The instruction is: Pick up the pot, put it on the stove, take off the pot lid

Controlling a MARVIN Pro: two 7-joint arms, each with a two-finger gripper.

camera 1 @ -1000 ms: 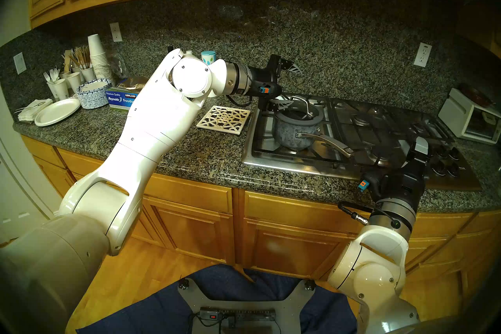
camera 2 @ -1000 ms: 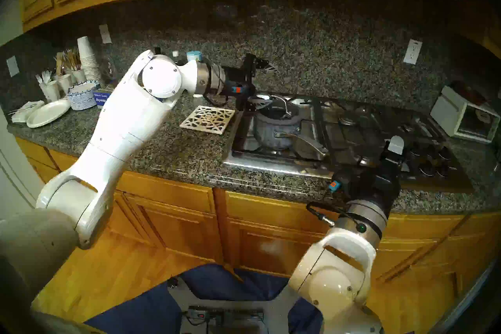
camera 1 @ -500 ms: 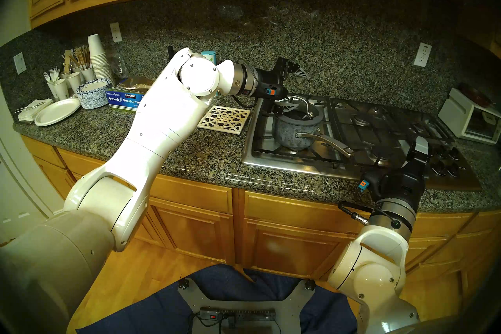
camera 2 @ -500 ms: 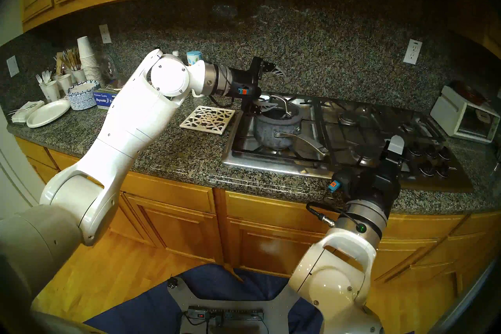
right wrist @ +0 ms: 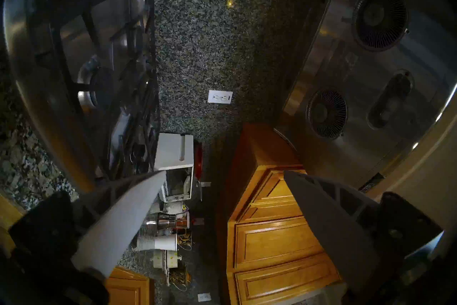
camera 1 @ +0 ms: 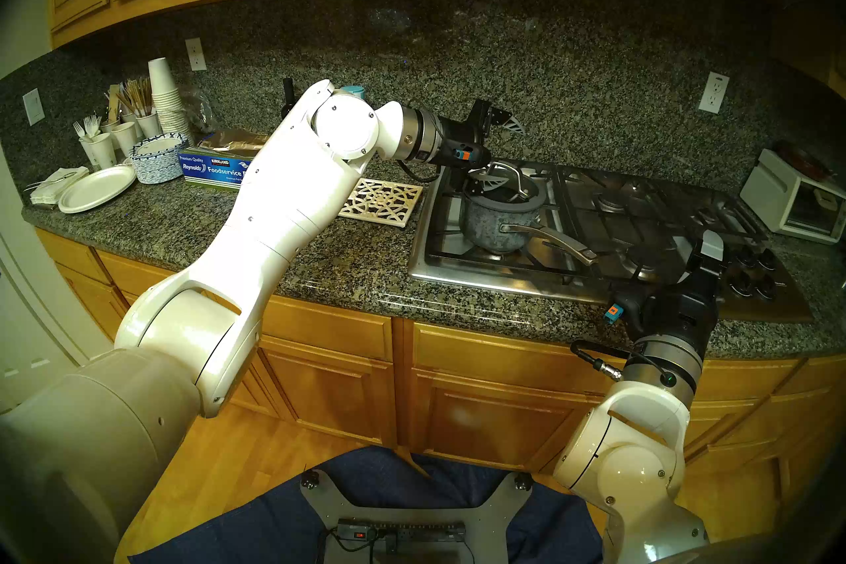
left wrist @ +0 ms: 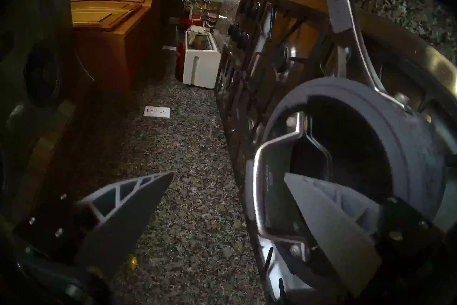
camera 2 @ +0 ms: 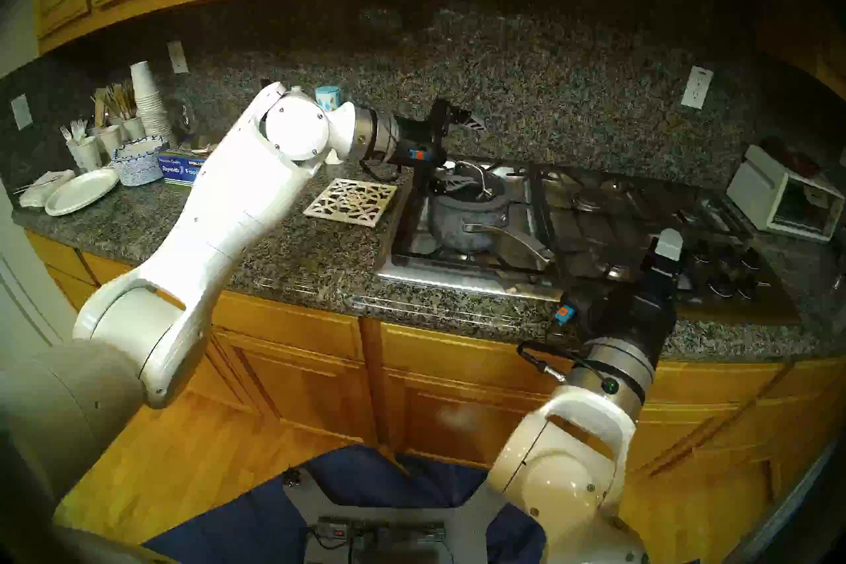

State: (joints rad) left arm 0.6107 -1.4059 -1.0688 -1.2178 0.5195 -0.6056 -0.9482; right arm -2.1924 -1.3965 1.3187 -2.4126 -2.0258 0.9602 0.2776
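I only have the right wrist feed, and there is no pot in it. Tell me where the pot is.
Observer: The pot stands on the stove's front-left grate, with the pot lid on it.
Operator: Report the left gripper.
Observer: The left gripper is open and holds nothing. Its lower finger lies just over the lid, beside the loop handle.
Operator: Give me the direction of the pot's long handle.
Observer: It points front-right, toward the right gripper, and stops short of it.
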